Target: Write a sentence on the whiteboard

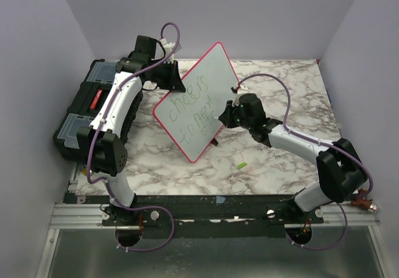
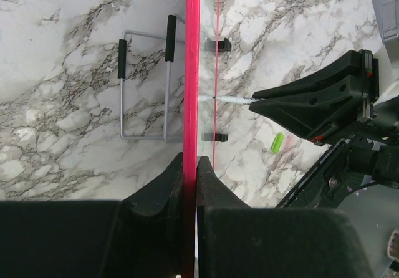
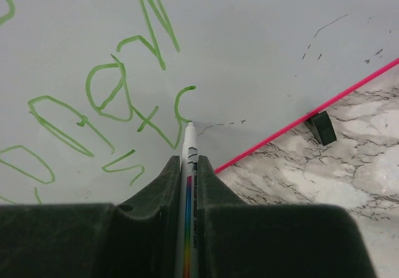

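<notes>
The surface was white marble-patterned with grey veins. A black toolbox with a red label sat along its left side. A small light-green piece lay on bare marble toward the near edge. A bent silver wire stand with two black sleeves propped up the whiteboard, well apart from the green piece.

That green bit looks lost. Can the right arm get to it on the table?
Probably, to touch it: the green bit lies on bare table beside the right arm, uncovered. But the right tool is shut on the marker, so grabbing looks unlikely.
</notes>
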### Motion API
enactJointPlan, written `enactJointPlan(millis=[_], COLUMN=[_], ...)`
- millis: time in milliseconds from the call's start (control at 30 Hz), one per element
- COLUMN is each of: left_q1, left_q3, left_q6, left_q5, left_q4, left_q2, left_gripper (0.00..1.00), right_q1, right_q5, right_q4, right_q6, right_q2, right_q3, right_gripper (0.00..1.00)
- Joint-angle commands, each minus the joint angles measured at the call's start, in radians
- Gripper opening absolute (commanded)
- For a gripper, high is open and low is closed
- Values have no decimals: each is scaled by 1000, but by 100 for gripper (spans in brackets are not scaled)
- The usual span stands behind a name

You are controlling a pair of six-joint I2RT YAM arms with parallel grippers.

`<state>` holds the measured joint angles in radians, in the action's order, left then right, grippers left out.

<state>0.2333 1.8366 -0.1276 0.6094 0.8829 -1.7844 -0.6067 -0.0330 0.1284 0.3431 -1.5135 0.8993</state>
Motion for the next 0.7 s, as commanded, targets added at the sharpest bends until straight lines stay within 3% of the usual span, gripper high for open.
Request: enactJointPlan(millis=[0,667], left_q1=[5,6], left_q3=[10,12], left_q6=[84,82], left_q5=[-82,-78], left_q4=[-10,-10], left_q2=[-3,-7], left_gripper=[0,0], right_q1=[-11,-11], right_q5=[27,39], right_q4=[-35,-27], right_q6=[4,-2], right_q2=[-53,-76], right_q3=[53,138], right_gripper=[1,1])
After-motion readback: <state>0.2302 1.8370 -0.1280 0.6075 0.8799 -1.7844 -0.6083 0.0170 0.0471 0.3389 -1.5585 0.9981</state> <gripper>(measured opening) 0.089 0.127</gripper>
